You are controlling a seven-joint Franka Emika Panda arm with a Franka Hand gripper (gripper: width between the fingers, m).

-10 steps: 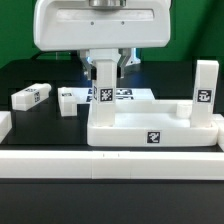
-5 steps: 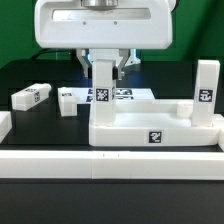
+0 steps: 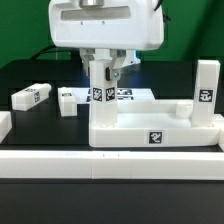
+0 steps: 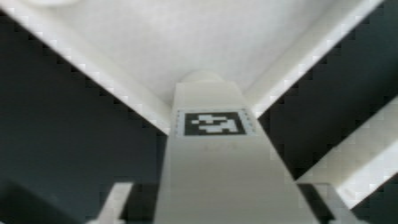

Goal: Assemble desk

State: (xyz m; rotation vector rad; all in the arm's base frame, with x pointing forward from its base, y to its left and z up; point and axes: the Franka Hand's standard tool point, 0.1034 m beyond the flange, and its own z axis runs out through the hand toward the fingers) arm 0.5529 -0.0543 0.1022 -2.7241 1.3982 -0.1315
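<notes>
Arm turned in place, tool (image 3: 104, 68) gripping upright leg (image 3: 103, 90) at desk top (image 3: 120, 128), black-and-white tags (image 3: 153, 138) on parts

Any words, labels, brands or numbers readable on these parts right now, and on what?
No words, brands or numbers can be read in either view.
The only signs are black-and-white square tags, patterns rather than text: on the desk top, the upright leg, the held leg, the loose legs and the marker board.
</notes>
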